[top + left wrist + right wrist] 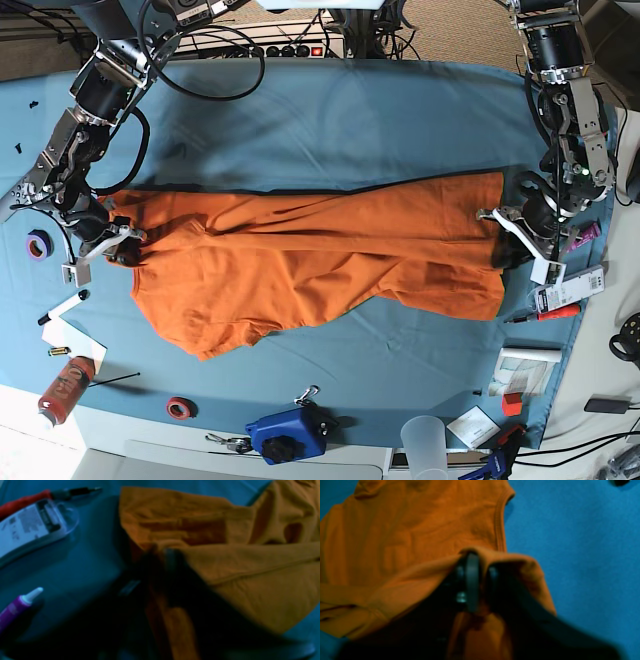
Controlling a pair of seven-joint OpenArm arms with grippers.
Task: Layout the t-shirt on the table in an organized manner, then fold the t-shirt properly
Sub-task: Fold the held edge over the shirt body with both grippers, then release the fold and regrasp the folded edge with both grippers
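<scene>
- The right gripper (480, 580) stands at the left end of the t-shirt (310, 260) in the base view. Its wrist view shows a fold of orange cloth draped over and between its two dark fingers (472, 580), with a narrow gap between them; the cloth is pinched there, so it is grasping the t-shirt.
- The left gripper (162, 562) stands at the right end of the shirt in the base view. Its wrist view is dim and blurred: the dark fingers meet the orange fabric at a bunched edge and cloth hangs down between them, but whether the jaws are clamped or parted I cannot tell.
- The t-shirt lies stretched left to right across the middle of the table (330, 120), its far edge fairly straight, its near edge sagging in an uneven curve toward the near left.
- In the right wrist view a stitched hem runs along the cloth's right side, against bare blue table.
- Beside the left gripper lie a purple tube (17, 607), a clear packet with a printed card (32, 527), and a red-handled tool (50, 496), all cut off at the picture's left edge.
- Along the near margin sit a blue device (288, 432), a red tape roll (180, 407) and a clear cup (427, 440).
- Both wrist views are soft; lower parts are lost in black shadow.
</scene>
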